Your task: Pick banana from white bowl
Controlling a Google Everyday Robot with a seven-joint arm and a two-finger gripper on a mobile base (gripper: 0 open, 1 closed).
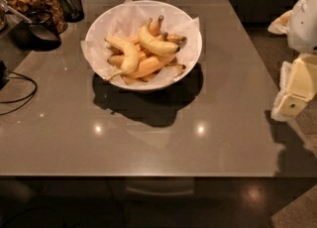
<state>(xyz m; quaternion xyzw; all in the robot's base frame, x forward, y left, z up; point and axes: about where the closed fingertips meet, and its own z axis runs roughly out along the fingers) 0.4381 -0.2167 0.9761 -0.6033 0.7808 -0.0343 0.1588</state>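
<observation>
gripper (292, 100) well right of white bowl (144, 86)

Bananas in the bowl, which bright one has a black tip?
The gently curved banana on top, right of the sharply bent long-stemmed one. The gripper is beyond the table's right edge.

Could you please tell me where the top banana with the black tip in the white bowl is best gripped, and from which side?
I would grip the banana at its thick middle, from above: it lies atop the pile in the white bowl, back exposed, while paper and other bananas crowd its sides. The end effector hangs beyond the table's right edge, far from the bowl.
</observation>
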